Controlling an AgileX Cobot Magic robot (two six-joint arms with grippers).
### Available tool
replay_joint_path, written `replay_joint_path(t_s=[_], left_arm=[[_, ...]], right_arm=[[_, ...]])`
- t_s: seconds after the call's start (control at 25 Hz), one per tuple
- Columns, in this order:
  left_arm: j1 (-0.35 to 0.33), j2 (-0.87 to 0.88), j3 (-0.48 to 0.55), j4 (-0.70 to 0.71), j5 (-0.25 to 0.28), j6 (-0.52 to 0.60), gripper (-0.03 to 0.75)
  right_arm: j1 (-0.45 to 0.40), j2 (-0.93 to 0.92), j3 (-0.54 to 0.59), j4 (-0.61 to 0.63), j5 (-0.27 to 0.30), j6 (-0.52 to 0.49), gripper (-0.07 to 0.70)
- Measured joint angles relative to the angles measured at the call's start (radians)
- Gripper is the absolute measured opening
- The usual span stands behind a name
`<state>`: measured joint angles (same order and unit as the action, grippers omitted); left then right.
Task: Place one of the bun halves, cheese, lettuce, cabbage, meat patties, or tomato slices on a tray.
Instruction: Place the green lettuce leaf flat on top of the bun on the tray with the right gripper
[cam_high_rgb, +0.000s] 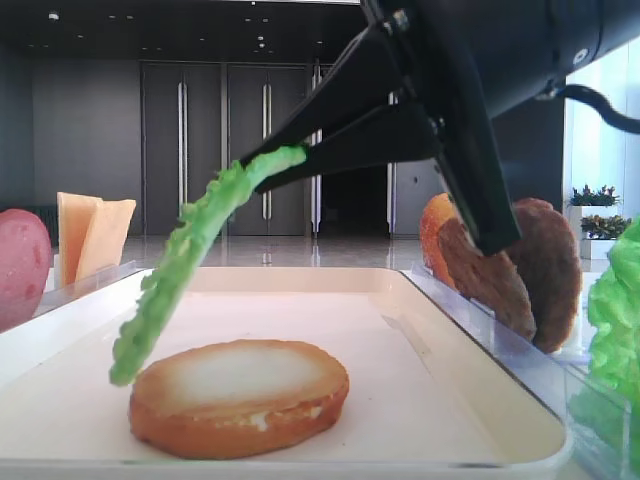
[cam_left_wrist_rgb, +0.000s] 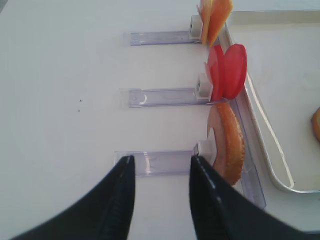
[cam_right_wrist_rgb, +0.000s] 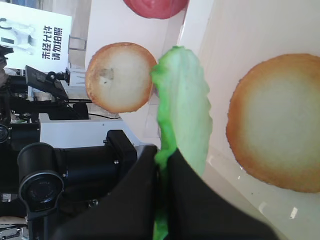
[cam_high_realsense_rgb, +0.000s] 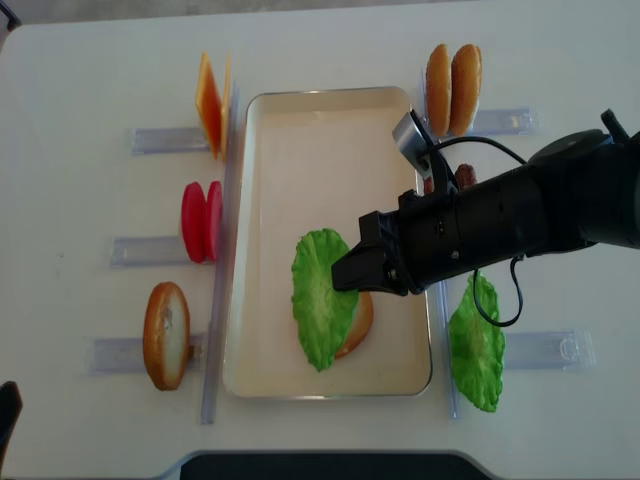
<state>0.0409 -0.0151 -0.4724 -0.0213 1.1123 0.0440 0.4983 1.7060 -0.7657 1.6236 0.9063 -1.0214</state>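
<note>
My right gripper (cam_high_realsense_rgb: 350, 272) is shut on the edge of a bright green lettuce (cam_high_realsense_rgb: 320, 300) leaf. The lettuce (cam_high_rgb: 190, 250) hangs slanting down from the gripper (cam_high_rgb: 285, 160) over the cream tray (cam_high_rgb: 420, 380). Its lower edge reaches the left side of a bun half (cam_high_rgb: 240, 395) lying pale face up on the tray (cam_high_realsense_rgb: 300, 170). I cannot tell whether leaf and bun touch. In the right wrist view the lettuce (cam_right_wrist_rgb: 182, 100) sticks out of the shut gripper (cam_right_wrist_rgb: 162, 155), next to the bun half (cam_right_wrist_rgb: 280, 130). My left gripper (cam_left_wrist_rgb: 161, 162) hovers open and empty over the table, left of the racks.
Clear racks left of the tray hold cheese (cam_high_realsense_rgb: 210, 105), tomato slices (cam_high_realsense_rgb: 203, 220) and a bun half (cam_high_realsense_rgb: 165, 335). Right of it stand two bun halves (cam_high_realsense_rgb: 453, 75), meat patties (cam_high_rgb: 520, 265) and another lettuce leaf (cam_high_realsense_rgb: 477, 345). My right arm crosses the tray's right rim.
</note>
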Motion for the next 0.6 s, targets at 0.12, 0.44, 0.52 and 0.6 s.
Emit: replay_joint_path(t_s=[0.12,0.44,0.52,0.6], left_arm=[[0.000,0.000,0.000,0.000,0.000,0.000,0.282],[0.000,0.000,0.000,0.000,0.000,0.000,0.282],[0.000,0.000,0.000,0.000,0.000,0.000,0.282],[0.000,0.000,0.000,0.000,0.000,0.000,0.282]], right_arm=[[0.002,0.041,0.000,0.019,0.010,-0.022,0.036],[0.002,0.069,0.000,0.044,0.016,-0.076,0.036],[0.002,0.071,0.000,0.044,0.006,-0.079,0.036],[0.002,0.071,0.000,0.041,-0.011,-0.083,0.036]])
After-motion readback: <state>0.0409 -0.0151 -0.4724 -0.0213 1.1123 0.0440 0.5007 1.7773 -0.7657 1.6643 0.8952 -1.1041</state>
